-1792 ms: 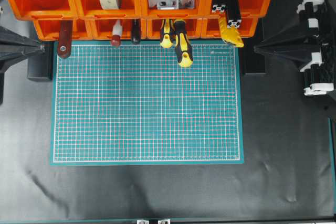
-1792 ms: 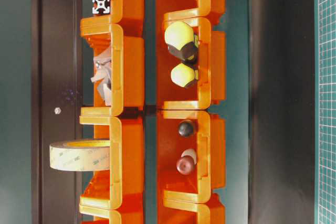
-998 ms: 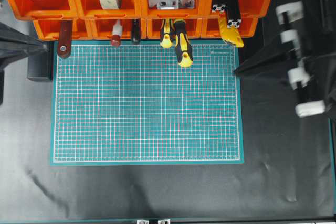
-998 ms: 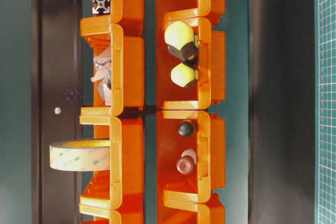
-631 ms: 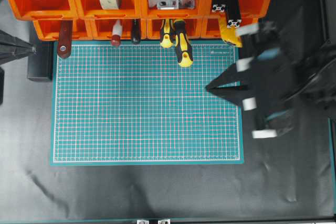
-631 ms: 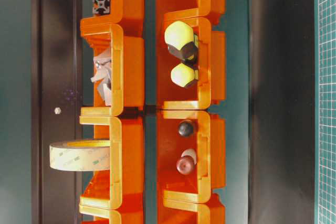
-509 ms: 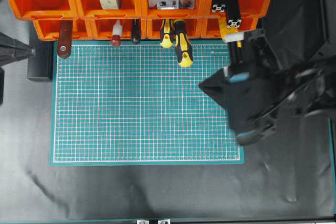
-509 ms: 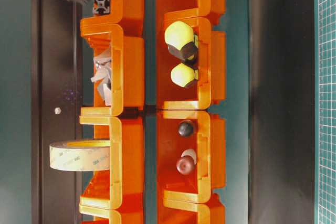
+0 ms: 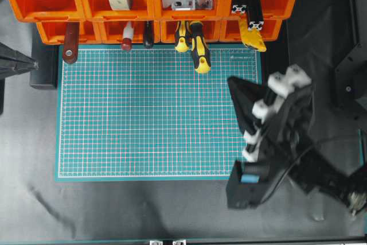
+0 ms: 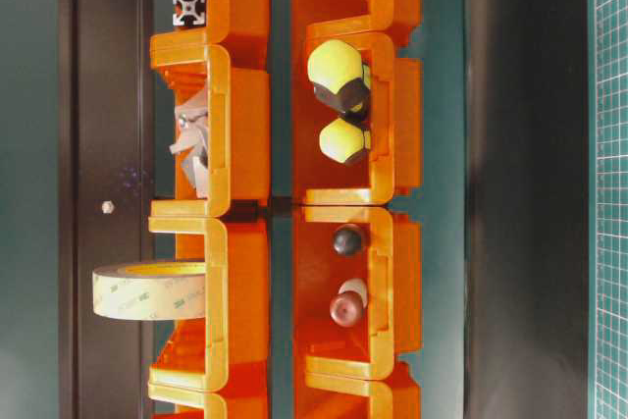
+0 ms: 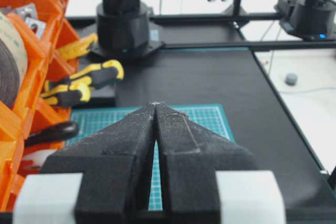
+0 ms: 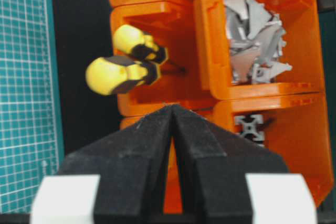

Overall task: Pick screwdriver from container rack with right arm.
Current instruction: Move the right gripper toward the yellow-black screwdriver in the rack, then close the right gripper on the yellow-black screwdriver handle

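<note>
Since the previous frames the right arm has swung from the table's right edge out over the green gridded cutting mat. Its gripper, matte black foam fingers with white blocks, is closed, tips together, empty. The screwdriver, chunky glossy yellow-and-black handle, sits in the moulded orange plastic container rack, handle protruding over the mat edge. The left gripper is likewise pressed together.
</note>
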Controlling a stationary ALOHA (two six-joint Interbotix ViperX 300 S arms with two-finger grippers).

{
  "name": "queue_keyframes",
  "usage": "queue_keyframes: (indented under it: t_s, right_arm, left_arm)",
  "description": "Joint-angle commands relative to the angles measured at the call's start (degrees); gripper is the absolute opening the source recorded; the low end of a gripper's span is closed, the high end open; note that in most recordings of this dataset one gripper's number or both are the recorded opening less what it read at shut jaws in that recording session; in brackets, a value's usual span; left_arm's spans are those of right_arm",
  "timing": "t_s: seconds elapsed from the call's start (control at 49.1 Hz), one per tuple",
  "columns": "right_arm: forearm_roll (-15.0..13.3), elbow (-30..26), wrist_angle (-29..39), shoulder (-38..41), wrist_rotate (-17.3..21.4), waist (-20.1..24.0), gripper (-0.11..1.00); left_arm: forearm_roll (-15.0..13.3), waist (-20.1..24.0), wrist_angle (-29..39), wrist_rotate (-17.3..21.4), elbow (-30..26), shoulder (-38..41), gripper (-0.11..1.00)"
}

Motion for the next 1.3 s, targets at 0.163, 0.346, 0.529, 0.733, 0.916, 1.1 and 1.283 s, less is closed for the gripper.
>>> queue_keyframes:
  t_s: [0.163,0.346,0.529,0.733,0.916,1.1,1.283]
  right_arm:
    - [-0.88,-0.18,-3.69,0.97,-0.26,0.35,0.09]
    - [-0.88,1.93,-7.47,1.49,0.35,-0.09,0.57]
    - [-1.14,3.78,-7.29,3.08,0.44,-0.97,0.84]
    - [-2.81,4.13,-8.09,4.75,0.44,-3.87,0.81]
    - [-4.57,5.27,-10.99,6.42,0.70,-7.38,0.81]
    - [-4.66,6.15,-13.80,7.56,0.79,-10.81,0.81]
    - [-4.66,6.59,-14.06,7.65,0.70,-12.39,0.81]
  left_arm:
    - [0.18,0.00,-0.18,-0.18,-1.67,0.53,0.00]
    - [0.18,-0.09,-0.26,-0.18,-1.67,0.62,0.00]
    - [0.18,-0.26,-0.26,-0.18,-1.76,0.62,0.00]
    - [0.18,-0.26,-0.26,-0.26,-1.67,0.79,0.00]
    - [0.09,-0.26,-0.26,-0.26,-1.67,0.88,0.00]
    - [0.18,-0.26,-0.26,-0.26,-1.67,0.88,0.00]
    - [0.09,-0.26,-0.18,-0.26,-1.58,0.79,0.00]
